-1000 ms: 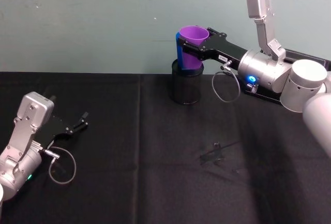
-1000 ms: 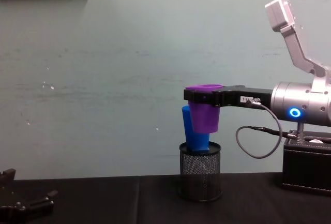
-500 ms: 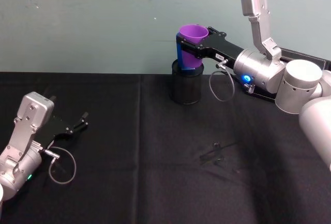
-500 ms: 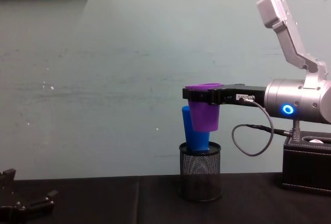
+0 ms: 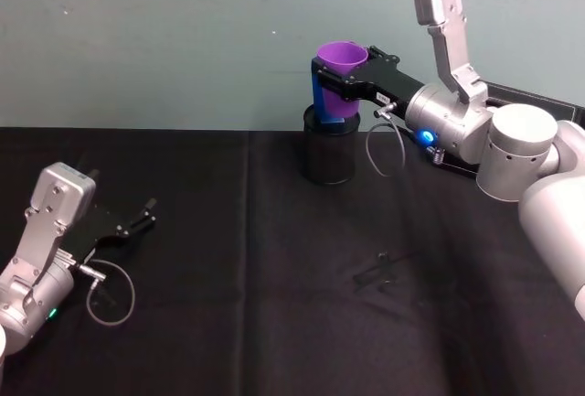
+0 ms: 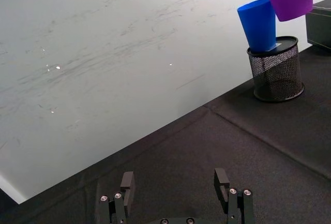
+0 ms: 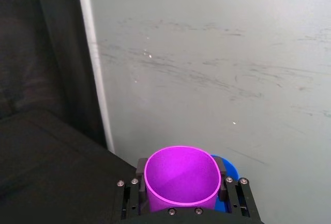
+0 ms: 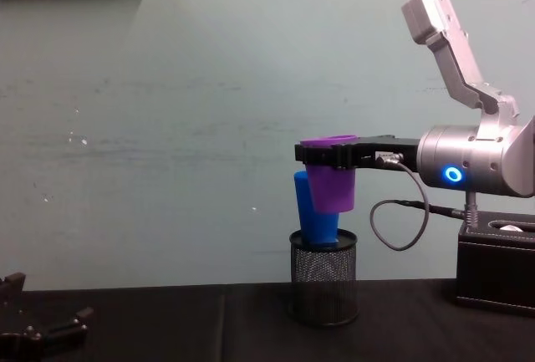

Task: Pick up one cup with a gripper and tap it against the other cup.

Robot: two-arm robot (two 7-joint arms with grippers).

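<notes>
Left gripper [image 5: 139,216] is seen parked low at the lower left of the head view, just above the black cloth [image 5: 274,323]. Its fingers [image 6: 221,180] are spread wide at the bottom edge of the left wrist view, with nothing between them.

A small dark item [image 5: 384,270] is seen on the cloth right of centre; what it is cannot be told.

Farther back, at upper centre of the head view, a black mesh holder [image 5: 329,156] is stood on the cloth near the wall [image 5: 164,39]. The blue cup [image 8: 309,211] is set on top of it, base down and tilted.

The purple cup [image 8: 333,186] is held upright in the air at centre right of the chest view, above the holder and against the blue cup's upper right side. Actual contact cannot be told. It is clamped near its rim by the right gripper [image 8: 330,154], one finger [image 7: 139,172] on each side. The silver arm is extended in from the right edge.

A black box [image 8: 493,274] is seen at lower right of the chest view.
</notes>
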